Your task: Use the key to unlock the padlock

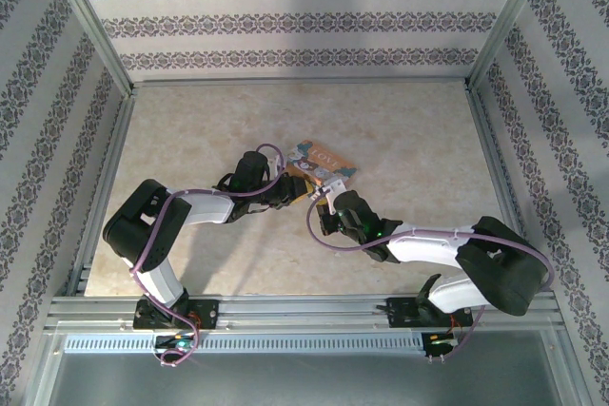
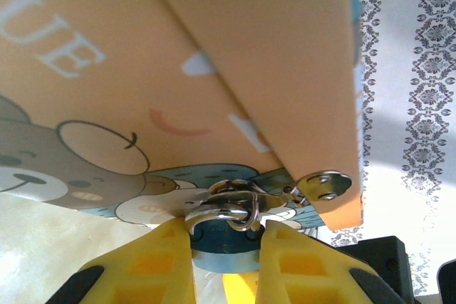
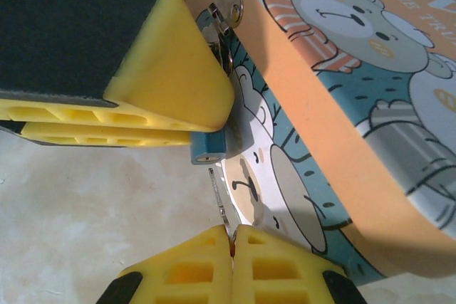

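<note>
Key — pinched in right gripper, just beside padlock.

A pale marbled table sits boxed in by a slim aluminium frame, with grey rails running across its near edge. The back wall and both side walls wear white wallpaper crossed by bands of dark floral pattern. The light is soft and even, coming from above, and lays only faint shadows on the tabletop
</note>
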{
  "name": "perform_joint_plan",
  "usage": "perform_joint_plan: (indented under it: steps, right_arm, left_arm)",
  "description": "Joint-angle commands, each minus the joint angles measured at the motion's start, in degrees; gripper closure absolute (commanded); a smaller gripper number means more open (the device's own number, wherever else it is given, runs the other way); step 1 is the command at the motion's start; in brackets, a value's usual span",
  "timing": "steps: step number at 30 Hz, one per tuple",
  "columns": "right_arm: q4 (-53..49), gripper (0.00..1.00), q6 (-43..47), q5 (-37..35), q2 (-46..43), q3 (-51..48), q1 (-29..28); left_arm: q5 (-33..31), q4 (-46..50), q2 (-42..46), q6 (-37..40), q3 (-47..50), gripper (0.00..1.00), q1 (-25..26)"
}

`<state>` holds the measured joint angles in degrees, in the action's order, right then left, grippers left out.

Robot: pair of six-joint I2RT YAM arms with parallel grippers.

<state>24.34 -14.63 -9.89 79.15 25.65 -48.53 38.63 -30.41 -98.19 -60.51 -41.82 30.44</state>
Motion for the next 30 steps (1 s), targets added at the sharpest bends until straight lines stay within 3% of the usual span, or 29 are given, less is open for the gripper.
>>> perform_joint_plan:
  steps: [1,30]
  right_arm:
    - [2.46,1.0,-0.31,-1.58,0.47,1.36,-0.34]
    - [9.02,1.0,-3.94,2.2,3.82,2.64,1.55]
  left_arm:
    - [1.05,-4.48,-0.25,-0.22,-0.27,0.81,1.12]
    - [0.54,-5.31,0.47,-0.66,1.12,0.82,1.2]
